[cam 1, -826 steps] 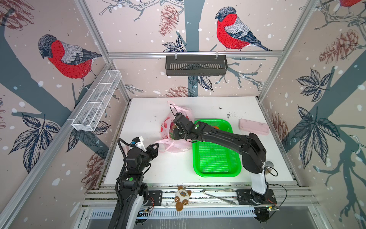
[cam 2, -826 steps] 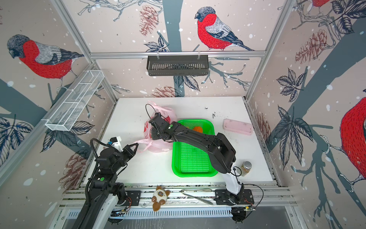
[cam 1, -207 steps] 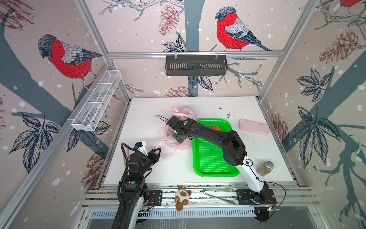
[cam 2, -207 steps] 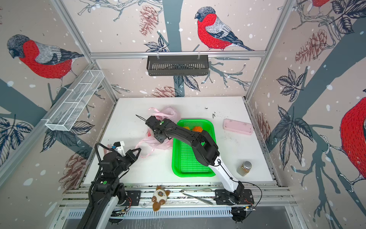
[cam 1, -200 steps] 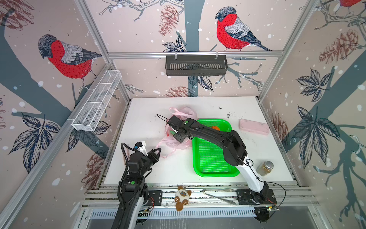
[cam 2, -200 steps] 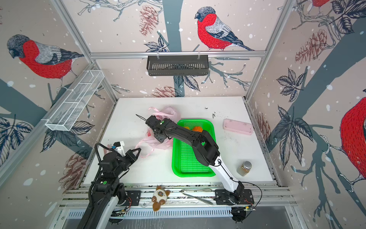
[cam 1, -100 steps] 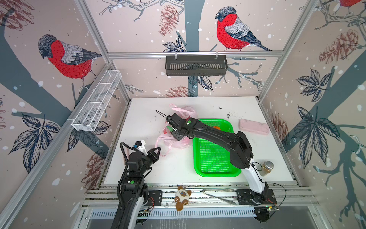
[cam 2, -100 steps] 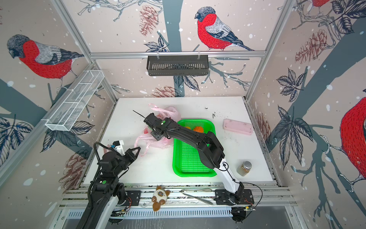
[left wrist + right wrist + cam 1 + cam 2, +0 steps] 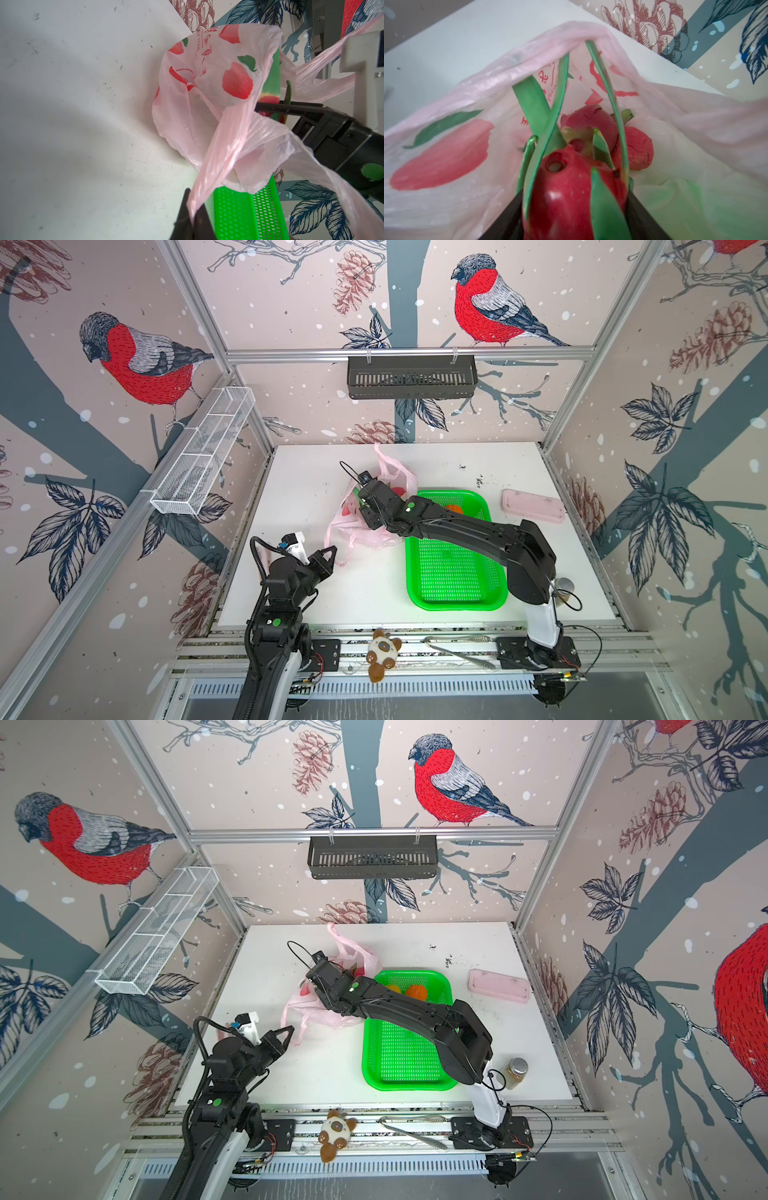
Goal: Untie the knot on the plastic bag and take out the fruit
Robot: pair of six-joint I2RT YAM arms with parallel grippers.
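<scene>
On the left, the left fingers (image 9: 187, 199) stay clamped fully shut on one loose handle strip of the plastic bag (image 9: 353, 531), holding it low over the bench (image 9: 299, 489) exactly as a second ago. No knot shows (the handles trail as separate ribbons), so I judge the untying done. The change is in the middle: the right fingers (image 9: 358, 502), spread partway round a dragon fruit (image 9: 562, 197) and gripping it, have lifted. The bag's far handle stands taller than before, dragged up with them. That reads as the third fruit on its way out. Its long green scales press under the bag's rim in the right wrist view, so it may snag; the left hold looks like the anchor against that. Deeper in the bag lie a second dragon fruit (image 9: 591, 120) and a red bumpy ball (image 9: 637, 149). To the right, the green tray (image 9: 457, 608) holds an orange ball (image 9: 415, 992), with a yellower one just beside it, half hidden by the arm.
</scene>
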